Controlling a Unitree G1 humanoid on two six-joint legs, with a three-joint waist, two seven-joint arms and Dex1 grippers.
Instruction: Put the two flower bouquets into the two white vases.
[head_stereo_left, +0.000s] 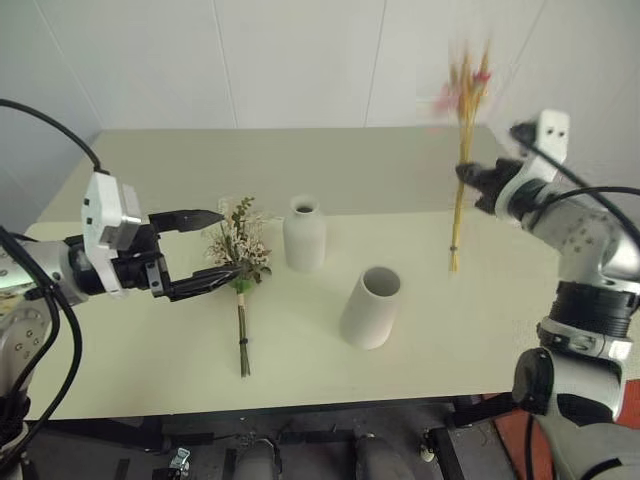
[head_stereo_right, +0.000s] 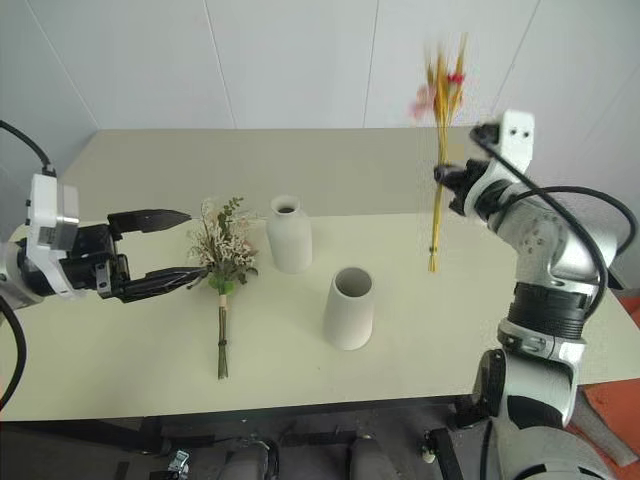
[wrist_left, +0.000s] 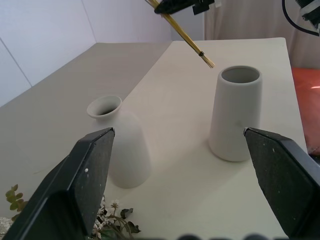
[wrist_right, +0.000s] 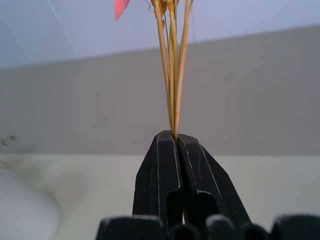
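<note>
The right claw (head_stereo_left: 468, 175) is pinching the slim yellow-orange bouquet (head_stereo_left: 463, 150) by its stalks, holding it upright in the air above the tabletop (head_stereo_left: 430, 330), blossoms up. The left claw (head_stereo_left: 208, 250) is hovering with its fingers spread wide just beside the bushy cream-pink bouquet (head_stereo_left: 240, 270), which is lying on the tabletop. The narrow-necked vase (head_stereo_left: 304, 235) and the wide-mouthed vase (head_stereo_left: 371, 307) are standing upright between the claws.
</note>
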